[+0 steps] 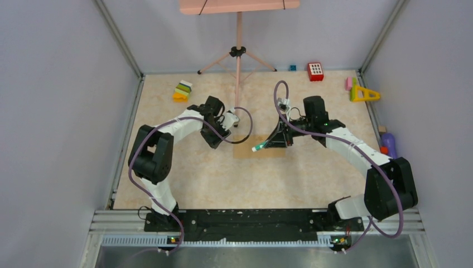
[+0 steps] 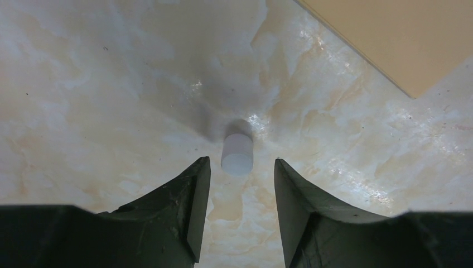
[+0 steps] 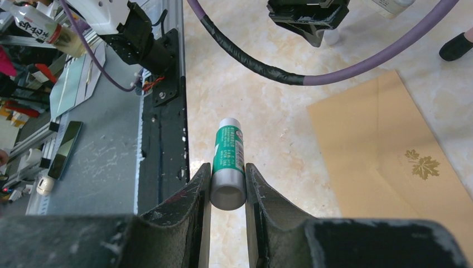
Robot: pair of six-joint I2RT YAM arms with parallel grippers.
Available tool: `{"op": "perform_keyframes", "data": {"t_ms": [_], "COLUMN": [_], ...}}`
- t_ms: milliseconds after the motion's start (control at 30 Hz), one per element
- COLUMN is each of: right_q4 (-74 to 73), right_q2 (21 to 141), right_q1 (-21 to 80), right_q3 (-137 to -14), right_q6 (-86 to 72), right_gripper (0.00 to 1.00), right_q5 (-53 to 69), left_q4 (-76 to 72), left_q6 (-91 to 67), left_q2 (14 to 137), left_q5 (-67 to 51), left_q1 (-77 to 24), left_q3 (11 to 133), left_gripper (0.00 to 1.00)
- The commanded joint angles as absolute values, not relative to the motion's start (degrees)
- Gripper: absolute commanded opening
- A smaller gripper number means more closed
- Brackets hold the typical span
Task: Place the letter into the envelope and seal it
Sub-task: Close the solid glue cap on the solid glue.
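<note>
While the right gripper [image 3: 228, 167] is pressed onto a green-labelled glue stick [image 3: 228, 146], pinching it near its grey end, the stick's pale far end juts forward past the fingertips. The envelope [image 3: 357, 151], brown kraft paper bearing a small gold maple-leaf mark [image 3: 422, 164], lies flat on the marbled tabletop [image 1: 195, 167]. In the right wrist view it sits to the right of the stick, with a strip of bare marble showing between the two. In the top view the stick's tip appears over the near left part of the envelope. How far the tip stands above the paper cannot be told, nor whether it touches it. The left gripper [image 2: 240, 160] hangs over the table just beyond the envelope's far left corner, its jaws spread. A small white cylinder [image 2: 237, 149] stands upright on the marble just ahead of and between the two dark fingertips [image 2: 198, 184], apart from both. One corner of the envelope enters the upper right of the left wrist view, well clear of the cylinder. A purple cable [image 3: 357, 70] arcs across the right wrist view above the envelope's far end.
</note>
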State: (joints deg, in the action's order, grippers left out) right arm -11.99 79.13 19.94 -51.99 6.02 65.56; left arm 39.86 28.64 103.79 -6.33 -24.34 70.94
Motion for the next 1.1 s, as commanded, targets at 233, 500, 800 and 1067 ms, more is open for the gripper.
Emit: {"op": "perform_keyframes", "data": {"t_ms": [233, 500, 800, 1067], "right_q4": [-11.03, -11.03, -11.0, -11.05], "right_q2": [77.08, 77.11, 77.26, 77.32], "right_q1": [19.32, 19.28, 19.31, 19.26], "right_q3": [-51.72, -51.69, -51.68, -51.68], "right_q6": [7.46, 7.46, 7.43, 7.38], "right_gripper": [0.06, 0.06, 0.05, 0.05], "right_q5": [67.3, 67.5, 67.72, 67.88], "left_q4": [39.02, 39.02, 38.41, 38.5], "left_q6": [28.86, 28.92, 28.5, 28.47], "left_q2": [105.33, 105.34, 103.93, 102.96], "left_q5": [-6.95, -7.17, -6.83, -6.5], "left_q1": [-23.99, -23.99, -23.99, -23.99], "left_q3": [71.75, 71.88, 71.97, 71.88], "left_gripper": [0.44, 0.43, 0.44, 0.45]}}
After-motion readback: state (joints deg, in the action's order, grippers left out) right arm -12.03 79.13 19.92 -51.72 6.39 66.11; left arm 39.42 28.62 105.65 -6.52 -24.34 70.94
